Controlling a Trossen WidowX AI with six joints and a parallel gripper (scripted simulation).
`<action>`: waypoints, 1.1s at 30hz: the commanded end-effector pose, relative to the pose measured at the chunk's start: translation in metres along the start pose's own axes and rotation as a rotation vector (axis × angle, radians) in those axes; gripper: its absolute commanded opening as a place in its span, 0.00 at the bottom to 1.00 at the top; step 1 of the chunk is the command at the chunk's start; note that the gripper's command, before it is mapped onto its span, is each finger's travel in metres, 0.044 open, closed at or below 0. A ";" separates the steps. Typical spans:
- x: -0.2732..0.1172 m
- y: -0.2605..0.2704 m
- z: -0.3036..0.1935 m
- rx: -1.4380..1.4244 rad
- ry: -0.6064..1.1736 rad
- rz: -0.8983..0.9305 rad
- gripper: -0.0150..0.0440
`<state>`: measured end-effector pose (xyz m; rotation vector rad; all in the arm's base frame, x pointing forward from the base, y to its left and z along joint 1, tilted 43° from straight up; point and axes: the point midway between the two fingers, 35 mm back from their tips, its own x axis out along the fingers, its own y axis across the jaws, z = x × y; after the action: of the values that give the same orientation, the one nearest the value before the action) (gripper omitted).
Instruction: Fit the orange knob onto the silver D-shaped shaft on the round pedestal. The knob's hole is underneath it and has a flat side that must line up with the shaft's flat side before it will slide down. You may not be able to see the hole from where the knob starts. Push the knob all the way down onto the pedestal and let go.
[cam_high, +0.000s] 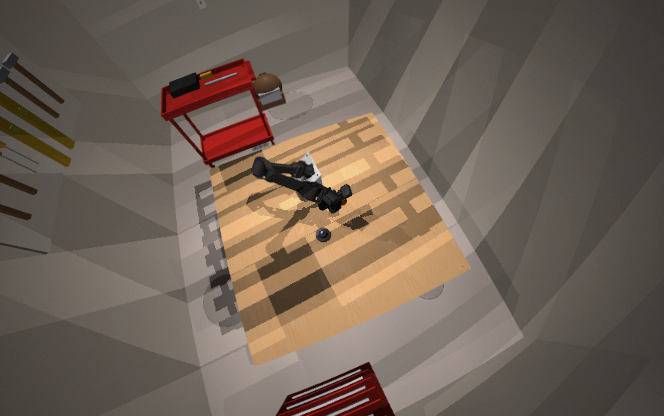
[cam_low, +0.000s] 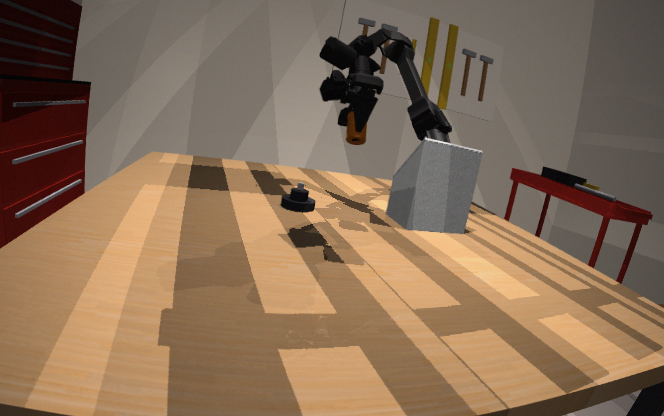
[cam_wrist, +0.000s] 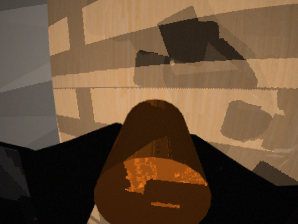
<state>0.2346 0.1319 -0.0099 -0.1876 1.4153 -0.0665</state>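
From the top, the black arm (cam_high: 287, 181) (cam_low: 410, 75) reaches out over the wooden table (cam_high: 400, 275) (cam_low: 225, 370) (cam_wrist: 100, 107) from its pale base, bent sharply at the elbow. Only a sliver of the orange knob (cam_high: 344, 202) (cam_low: 356, 134) (cam_wrist: 155, 155) shows at the jaws (cam_high: 342, 202) (cam_low: 357, 120) (easy to miss among all that black). The round pedestal (cam_high: 323, 235) (cam_low: 298, 202) stands on the table, apart from the knob, with its shaft (cam_high: 323, 233) (cam_low: 300, 185) uncovered. A red cart (cam_high: 206, 102) (cam_low: 565, 192) stands beyond one side of the table, with a black box (cam_high: 184, 85) (cam_low: 563, 175) on its upper shelf.

In the exterior view, the jaws are closed on the knob and hold it in the air, well above the table. The knob hangs slightly tilted, lower end showing, with a small dark spot there (the hole, perhaps, though its flat side is too small to make out). The pedestal is dark and stepped, wide at the bottom, and its silver shaft points straight up. Behind the arm, hammers and yellow levels hang on a wall board (cam_low: 400, 82).

The wrist view looks along the knob, gripped between two black fingers, one on either side. Light catches a bright orange patch on its near end. Beyond it lie the table and patchy shadows.
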 end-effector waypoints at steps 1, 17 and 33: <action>-0.009 0.005 0.004 -0.006 -0.006 0.098 0.25; -0.034 0.018 0.015 -0.009 -0.007 0.401 0.25; -0.031 0.014 0.015 -0.002 -0.004 0.492 0.25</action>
<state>0.2441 0.1506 0.0197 0.1639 1.4228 0.3415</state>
